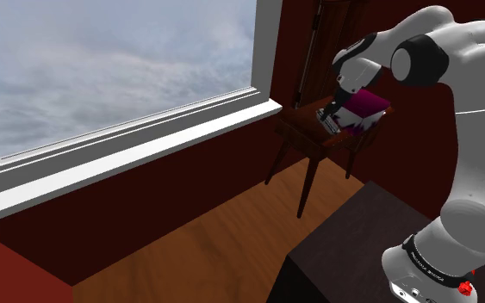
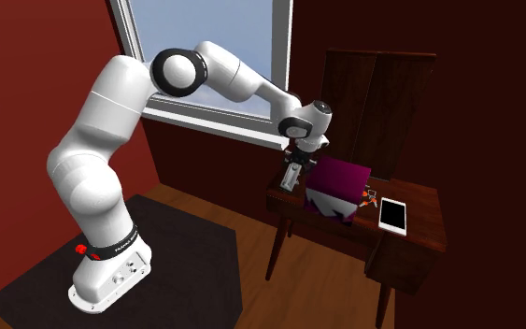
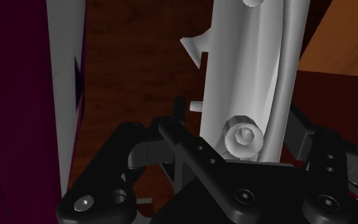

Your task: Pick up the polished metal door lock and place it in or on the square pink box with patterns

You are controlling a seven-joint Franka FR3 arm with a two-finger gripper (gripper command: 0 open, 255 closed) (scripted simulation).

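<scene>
Wrist view gives you the lock [image 3: 247, 63] as a long pale grey piece running straight out between the two black fingers [image 3: 177, 137] of your gripper [image 3: 238, 127]. The fingers are clamped against its sides, so you are grasping the lock near its round-knobbed end. You cannot tell whether it is clear of the surface.

Just beside one finger, on its outer side, stands the box [image 3: 12, 95], deep pink with a pale patterned band, close to the lock but not touching it.

From the second exterior view, the gripper [image 2: 292, 173] holds the lock [image 2: 291, 180] over the edge of a small dark wooden table [image 2: 419, 234]. The box [image 2: 337, 187] sits just beyond the fingers, and a white tablet [image 2: 393, 216] lies past the box.

Around the table you have dark red walls [image 1: 146, 198], a large window [image 1: 102, 69] and a wooden floor [image 1: 214, 232].
</scene>
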